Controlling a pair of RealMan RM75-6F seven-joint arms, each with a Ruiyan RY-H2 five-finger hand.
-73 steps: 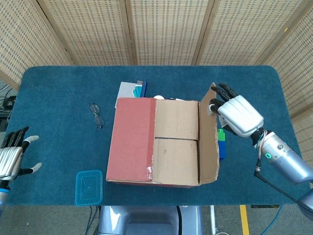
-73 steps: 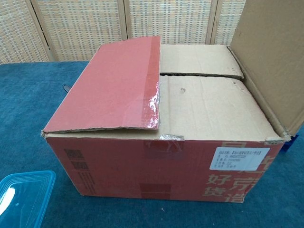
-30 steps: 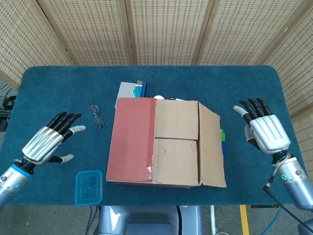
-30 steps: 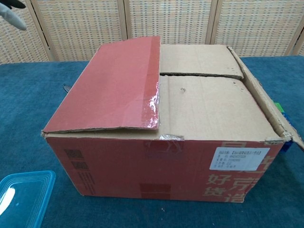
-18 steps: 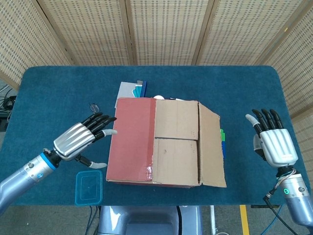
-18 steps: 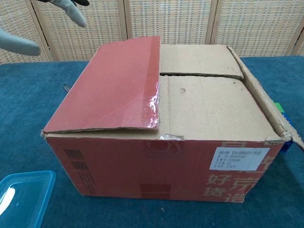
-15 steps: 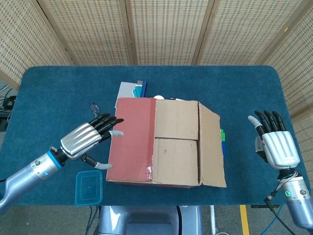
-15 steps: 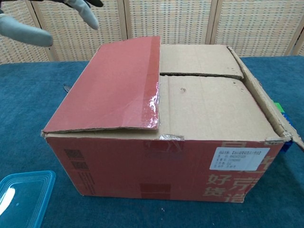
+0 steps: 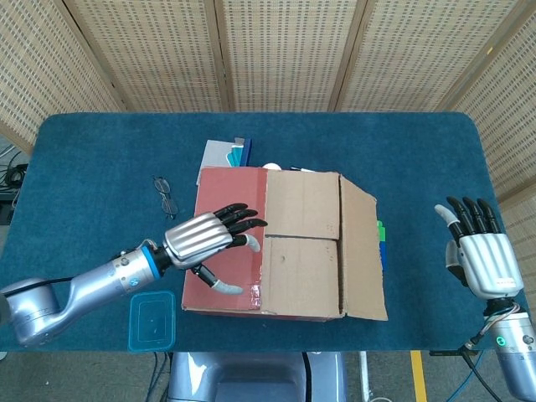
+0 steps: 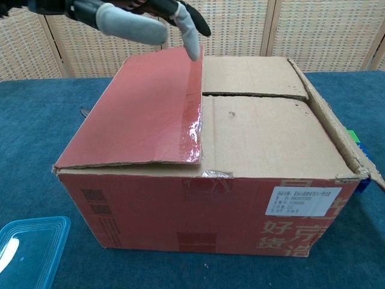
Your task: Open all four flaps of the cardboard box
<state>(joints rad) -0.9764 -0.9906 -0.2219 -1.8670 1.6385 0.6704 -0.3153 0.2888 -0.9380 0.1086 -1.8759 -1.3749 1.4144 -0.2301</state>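
The cardboard box (image 9: 285, 251) (image 10: 240, 180) stands mid-table. Its red taped left flap (image 9: 226, 239) (image 10: 141, 114) lies closed over the top. Both inner brown flaps (image 9: 301, 205) (image 10: 264, 129) lie flat. The right flap (image 9: 362, 247) (image 10: 337, 138) is folded out and slopes down the right side. My left hand (image 9: 208, 234) (image 10: 138, 18) hovers open above the red flap, its fingers spread toward the flap's free edge. My right hand (image 9: 479, 251) is open, palm-down, far off to the right of the box, seen in the head view only.
A clear blue plastic lid (image 9: 152, 320) (image 10: 27, 250) lies at the box's front left. Glasses (image 9: 165, 196) lie left of the box. A notebook and small items (image 9: 228, 153) sit behind it. Green and blue blocks (image 9: 381, 243) lie beside its right side.
My left hand has swept right from the table's left side to above the red flap. My right hand let the right flap drop outward and drew back to the right.
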